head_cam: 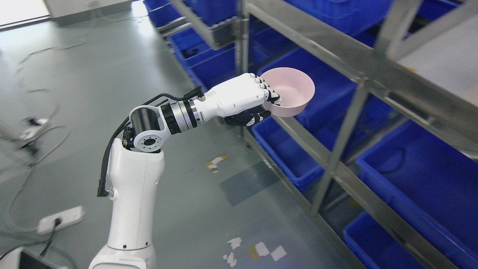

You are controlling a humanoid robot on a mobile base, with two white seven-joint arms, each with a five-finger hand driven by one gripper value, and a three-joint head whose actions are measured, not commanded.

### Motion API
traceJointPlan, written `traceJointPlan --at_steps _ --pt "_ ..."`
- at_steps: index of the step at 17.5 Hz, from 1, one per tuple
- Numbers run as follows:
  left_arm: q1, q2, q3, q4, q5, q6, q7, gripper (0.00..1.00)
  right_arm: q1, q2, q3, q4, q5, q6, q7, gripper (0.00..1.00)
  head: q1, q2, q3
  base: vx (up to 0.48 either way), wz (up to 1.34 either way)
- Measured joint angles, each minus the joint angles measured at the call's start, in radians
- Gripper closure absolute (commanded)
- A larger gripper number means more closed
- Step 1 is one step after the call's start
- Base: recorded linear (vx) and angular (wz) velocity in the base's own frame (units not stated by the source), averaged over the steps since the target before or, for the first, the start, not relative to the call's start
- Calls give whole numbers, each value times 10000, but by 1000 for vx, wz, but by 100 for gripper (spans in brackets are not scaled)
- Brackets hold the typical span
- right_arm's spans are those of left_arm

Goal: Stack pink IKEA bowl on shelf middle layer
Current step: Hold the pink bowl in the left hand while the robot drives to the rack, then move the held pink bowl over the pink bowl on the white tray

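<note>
A pink bowl (289, 91) hangs in the air in front of the metal shelf (351, 56), held upright by its near rim. My left hand (261, 102) is shut on that rim, fingers over the top edge and thumb below. The left arm rises from the bottom left and bends at the elbow toward the shelf. The bowl sits just outside the shelf frame, level with a layer holding blue bins. My right arm does not show.
Blue plastic bins (418, 175) fill the shelf layers. A steel upright (343, 138) and slanted rails stand close to the right of the bowl. Cables and a power strip (59, 219) lie on the grey floor at left, with paper scraps (257, 251) near the bottom.
</note>
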Motion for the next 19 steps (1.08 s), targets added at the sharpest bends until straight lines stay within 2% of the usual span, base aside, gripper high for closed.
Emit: traceJointPlan --at_steps 4,9,11,15,19 --pt "-628 0 -1 -4 571 0 2 99 6 0 0 1 0 0 -57 0 0 0 0 61 -1817" --pt "-1666 -1 220 16 889 0 -105 99 4 0 0 1 0 0 -25 0 0 0 0 49 -1238" --pt "-1959 9 447 71 606 2 -170 99 0 0 0 0 0 0 -6 0 0 -2 0 68 -540" --pt "-2220 447 776 226 98 1068 -215 98 -4 0 0 0 0 -1 29 0 0 -4 0 54 -154" --pt "-2511 829 891 602 -166 1425 -222 98 -3 0 0 0 0 -1 64 0 0 -4 0 25 -149"
